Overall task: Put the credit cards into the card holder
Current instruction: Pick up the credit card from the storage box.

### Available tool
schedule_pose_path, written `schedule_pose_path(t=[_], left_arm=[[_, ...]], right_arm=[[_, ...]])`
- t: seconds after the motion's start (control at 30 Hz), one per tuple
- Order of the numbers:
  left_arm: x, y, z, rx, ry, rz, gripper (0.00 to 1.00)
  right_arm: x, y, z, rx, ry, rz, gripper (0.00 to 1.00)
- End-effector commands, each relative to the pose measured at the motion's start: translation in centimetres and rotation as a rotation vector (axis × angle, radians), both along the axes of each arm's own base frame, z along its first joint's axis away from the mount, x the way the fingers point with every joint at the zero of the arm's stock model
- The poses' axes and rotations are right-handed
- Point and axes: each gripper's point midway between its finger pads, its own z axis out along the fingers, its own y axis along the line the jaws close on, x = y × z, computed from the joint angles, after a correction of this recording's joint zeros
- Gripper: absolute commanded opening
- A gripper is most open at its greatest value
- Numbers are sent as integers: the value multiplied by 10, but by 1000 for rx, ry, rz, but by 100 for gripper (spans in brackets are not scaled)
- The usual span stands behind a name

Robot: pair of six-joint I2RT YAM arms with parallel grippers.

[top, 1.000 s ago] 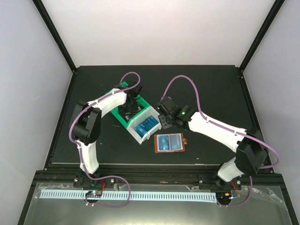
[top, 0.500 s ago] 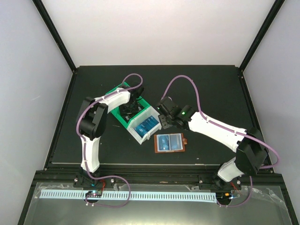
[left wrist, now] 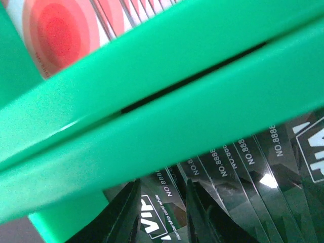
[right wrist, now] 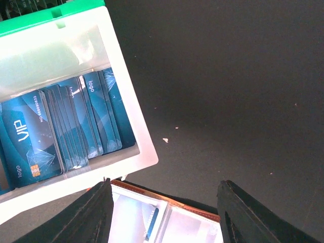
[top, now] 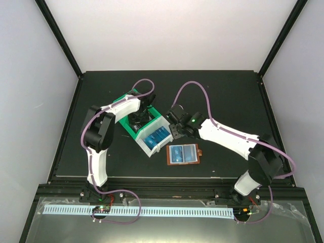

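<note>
Bins sit mid-table (top: pixel 223 96), the green bin (top: pixel 125 99) and the white bin (top: pixel 144 147) touching side by side. We see the card holder (top: pixel 183 154) lying open flat on the table just beside the white bin's near corner, and its clear pockets show blue inside. In the right wrist view we see a blue card (right wrist: pixel 151 224) tucked in one pocket.

We see blue cards (right wrist: pixel 61 126) fanned out in the white bin. Black cards (left wrist: pixel 243 157) lie fanned in the green bin, and red and white cards (left wrist: pixel 55 25) sit past a green wall in another compartment.

The left gripper (top: pixel 137 119) is down inside the green bin. In its wrist view the fingers (left wrist: pixel 124 212) stand close together right over the black cards, with a card face showing in the narrow gap. We cannot tell whether it is pinching a card.

The right gripper (top: pixel 174 129) hovers between the white bin's corner and the card holder's far edge. Its fingers (right wrist: pixel 96 212) are spread wide with nothing between them.
</note>
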Motion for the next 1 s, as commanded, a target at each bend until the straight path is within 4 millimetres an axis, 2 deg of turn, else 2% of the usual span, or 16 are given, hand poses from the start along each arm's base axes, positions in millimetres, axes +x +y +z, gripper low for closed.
schedule_pose_path(t=[0.0, 0.27, 0.6, 0.97], left_arm=[[-7, 10, 23, 24, -16, -9, 26], [-21, 17, 29, 29, -9, -4, 26], [-38, 30, 42, 31, -24, 15, 26], [-51, 40, 46, 21, -34, 41, 25]], right_arm=[[5, 4, -1, 1, 16, -6, 58], [6, 16, -4, 64, 53, 20, 60], [9, 15, -4, 92, 67, 2, 60], [9, 14, -2, 97, 68, -6, 60]])
